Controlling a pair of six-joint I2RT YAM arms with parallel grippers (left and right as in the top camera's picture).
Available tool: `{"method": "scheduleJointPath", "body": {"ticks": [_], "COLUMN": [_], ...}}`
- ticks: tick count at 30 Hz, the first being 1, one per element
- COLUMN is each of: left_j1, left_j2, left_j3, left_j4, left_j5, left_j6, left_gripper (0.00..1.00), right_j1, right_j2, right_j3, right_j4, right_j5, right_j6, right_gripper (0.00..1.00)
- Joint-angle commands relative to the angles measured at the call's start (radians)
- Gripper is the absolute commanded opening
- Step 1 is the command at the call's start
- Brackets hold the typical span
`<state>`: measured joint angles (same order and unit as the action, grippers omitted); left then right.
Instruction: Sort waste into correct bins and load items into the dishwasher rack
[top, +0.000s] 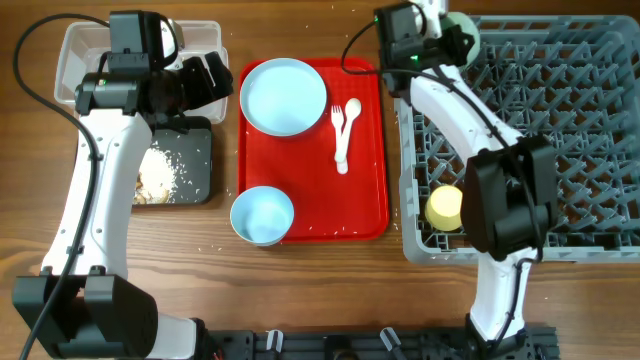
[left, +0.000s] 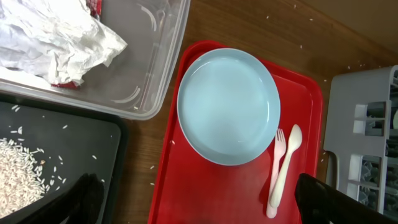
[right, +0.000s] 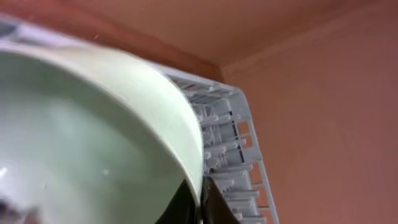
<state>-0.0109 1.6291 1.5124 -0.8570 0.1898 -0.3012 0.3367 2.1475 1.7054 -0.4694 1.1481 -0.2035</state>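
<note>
Grey pegged plastic forms the dishwasher rack (top: 560, 130). Over its far left corner the pale green bowl (right: 93, 143), smooth and round, is pinched by its rim in the right tool (right: 200, 205). Left of the rack, the left tool (left: 196, 183) hangs spread wide and empty beside the pale blue plate (left: 227, 102).

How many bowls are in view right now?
2. The pale blue bowl sits at the red tray's near-left corner; the pale green bowl is held by the right gripper over the dishwasher rack's far-left corner. Others may be hidden.
</note>
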Motion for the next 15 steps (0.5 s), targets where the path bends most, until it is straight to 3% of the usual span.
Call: {"method": "scheduleJointPath", "body": {"ticks": [1, 2, 3, 5, 7, 11, 15], "left_j1": [0.005, 0.005, 0.005, 0.005, 0.005, 0.005, 0.005], "left_j2": [-0.011, -0.011, -0.011, -0.011, -0.011, -0.011, -0.011], "left_j3": [0.013, 0.013, 0.013, 0.013, 0.013, 0.013, 0.013], "left_j4": [0.002, 0.002, 0.002, 0.002, 0.002, 0.002, 0.002], "left_j5": [-0.005, -0.005, -0.005, -0.005, -0.005, -0.005, -0.005], "left_j6": [0.005, 0.005, 0.005, 0.005, 0.005, 0.005, 0.005], "left_gripper": [1.00, 1.00, 1.00, 1.00, 1.00, 1.00, 1.00], "right_j1": [0.046, 0.052, 0.058, 0.069, 0.089, 0.129, 0.131], "right_j2": [0.022, 0.022, 0.022, 0.022, 0.020, -0.020, -0.156], "right_j3": [-0.012, -0.012, -0.012, -0.012, -0.012, -0.011, -0.011], "right_j4": [-0.041, -0.044, -0.049, -0.055, -0.069, -0.077, -0.130], "right_j5": [-0.160, -0.160, -0.160, -0.160, -0.160, -0.183, -0.465], "right_j6": [0.005, 0.005, 0.005, 0.005, 0.004, 0.003, 0.017], "right_gripper": [0.29, 0.59, 0.77, 0.94, 1.00, 1.00, 1.00]}}
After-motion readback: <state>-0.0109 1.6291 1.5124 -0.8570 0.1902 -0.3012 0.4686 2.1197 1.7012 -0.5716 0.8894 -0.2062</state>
